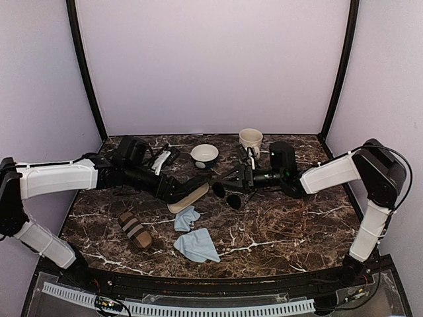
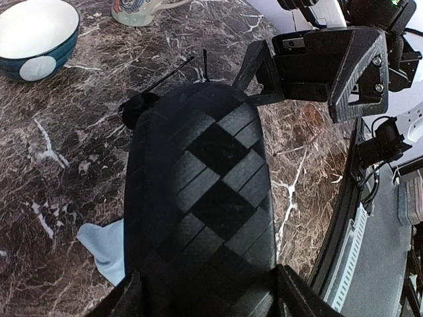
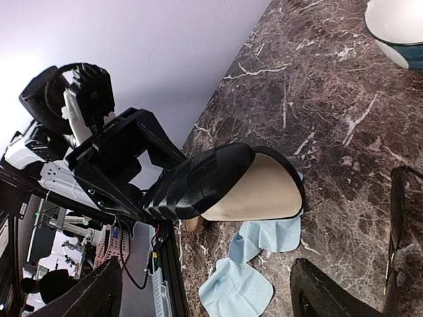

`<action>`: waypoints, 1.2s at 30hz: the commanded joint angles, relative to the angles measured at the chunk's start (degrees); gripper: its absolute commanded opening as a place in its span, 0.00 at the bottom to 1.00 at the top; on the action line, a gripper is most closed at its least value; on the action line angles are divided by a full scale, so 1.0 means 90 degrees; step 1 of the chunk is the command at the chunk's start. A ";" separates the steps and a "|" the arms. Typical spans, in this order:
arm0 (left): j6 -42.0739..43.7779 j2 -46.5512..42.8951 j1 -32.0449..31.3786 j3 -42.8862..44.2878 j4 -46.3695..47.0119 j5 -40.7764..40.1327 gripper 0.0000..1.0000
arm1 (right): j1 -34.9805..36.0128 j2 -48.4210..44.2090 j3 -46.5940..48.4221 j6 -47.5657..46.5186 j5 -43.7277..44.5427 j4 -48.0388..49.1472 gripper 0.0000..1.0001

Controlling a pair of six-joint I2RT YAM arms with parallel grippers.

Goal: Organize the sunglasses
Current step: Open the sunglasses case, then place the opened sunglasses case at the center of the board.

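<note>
The sunglasses [image 1: 227, 195] lie on the marble table just in front of my right gripper [image 1: 229, 178]. One dark lens [image 2: 137, 108] and the thin arms peek out beyond the case in the left wrist view. A dark lens with a thin wire shows at the right edge of the right wrist view [image 3: 404, 205], outside the fingers. My right gripper [image 3: 211, 297] is open and empty. My left gripper [image 2: 210, 300] is shut on the black checkered case [image 2: 201, 191], which stands open with its beige inside [image 3: 261, 195] facing the right gripper.
A brown striped case [image 1: 135, 230] lies front left. Two light blue cloths [image 1: 187, 218] [image 1: 197, 246] lie under and in front of the open case. A blue-and-white bowl [image 1: 204, 155] and a cream mug [image 1: 250, 139] stand at the back.
</note>
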 commanded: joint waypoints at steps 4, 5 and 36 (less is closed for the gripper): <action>0.1156 0.1187 0.0555 0.1465 -0.1199 0.1958 0.00 | -0.0033 -0.0381 -0.0198 -0.0758 0.0481 -0.0718 0.88; 0.1287 0.1385 0.0569 0.1666 -0.1359 0.2175 0.00 | -0.0058 -0.0391 -0.0250 -0.0755 0.0503 -0.0694 0.88; 0.1617 0.4683 -0.0926 0.4038 -0.1473 0.4455 0.03 | -0.1171 -0.2116 -0.1567 -0.0887 0.1000 -0.1186 0.87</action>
